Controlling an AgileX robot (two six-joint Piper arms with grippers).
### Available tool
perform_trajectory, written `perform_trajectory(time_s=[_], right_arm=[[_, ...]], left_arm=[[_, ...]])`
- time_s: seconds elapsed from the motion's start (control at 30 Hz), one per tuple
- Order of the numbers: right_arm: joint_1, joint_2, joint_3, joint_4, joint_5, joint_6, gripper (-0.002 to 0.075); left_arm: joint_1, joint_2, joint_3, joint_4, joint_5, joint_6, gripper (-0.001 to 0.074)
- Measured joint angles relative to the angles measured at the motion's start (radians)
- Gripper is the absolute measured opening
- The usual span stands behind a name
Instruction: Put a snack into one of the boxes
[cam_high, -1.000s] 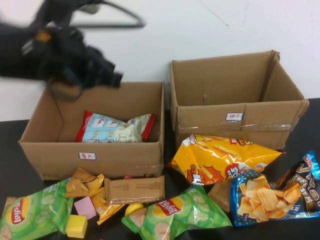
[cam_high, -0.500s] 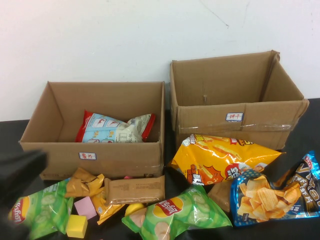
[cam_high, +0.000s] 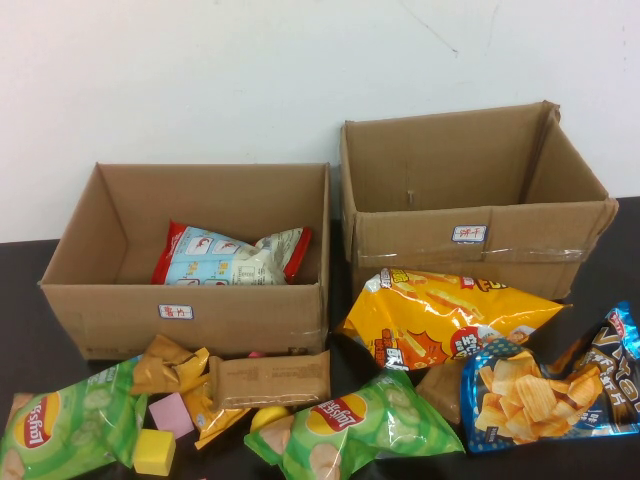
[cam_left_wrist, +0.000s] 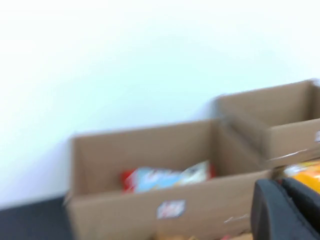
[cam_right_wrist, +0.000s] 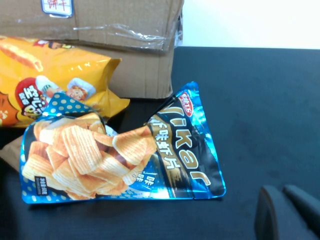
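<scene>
- High view: neither arm is in frame. Two open cardboard boxes sit at the back of the black table (cam_high: 20, 330), with loose snacks piled in front.
- Left box (cam_high: 190, 312), centre-left, already holds a red-and-blue snack pack (cam_high: 230, 255). Right box (cam_high: 480, 235) is upper right; its floor is hidden from us.
- We judge the likeliest task thing to be the blue chip bag (cam_high: 545, 385), lying flat at the lower right of the high view. It sits just in front of the right box, with the orange bag (cam_high: 440, 315) beside it.
- Right hand (cam_right_wrist: 286, 210): only a dark tip shows in its wrist view, over bare table near the blue chip bag (cam_right_wrist: 120, 150) and not touching it. It is closed.
- Left hand (cam_left_wrist: 285, 210): a dark blur in its wrist view, outside the left box (cam_left_wrist: 165, 200) on its front side. It is closed too.
- Key relation: the bag's long axis runs roughly side to side in the high view. The right arm looks clearly nearer to it, and the right box is the closer drop.
- Green Lay's bags (cam_high: 350, 425) at lower centre and lower left would suit the left arm better.
</scene>
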Motion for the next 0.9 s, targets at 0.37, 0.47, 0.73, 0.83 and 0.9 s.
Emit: perform_trajectory(time_s=[0.37, 0.47, 0.73, 0.83, 0.9], right_arm=[[0.000, 0.000, 0.000, 0.000, 0.000, 0.000, -0.0001], [0.000, 0.000, 0.000, 0.000, 0.000, 0.000, -0.0001], [0.000, 0.000, 0.000, 0.000, 0.000, 0.000, -0.0001], [0.000, 0.000, 0.000, 0.000, 0.000, 0.000, -0.0001], [0.000, 0.000, 0.000, 0.000, 0.000, 0.006, -0.0001]], left_arm=[[0.230, -0.005, 0.199, 0.071, 0.006, -0.043, -0.0001], [0.230, -0.005, 0.247, 0.071, -0.007, -0.043, -0.0001], [0.230, -0.005, 0.290, 0.092, -0.052, -0.077, -0.0001], [0.230, -0.005, 0.290, 0.096, -0.052, -0.084, -0.0001], [0.230, -0.005, 0.290, 0.098, -0.052, -0.095, -0.0001]])
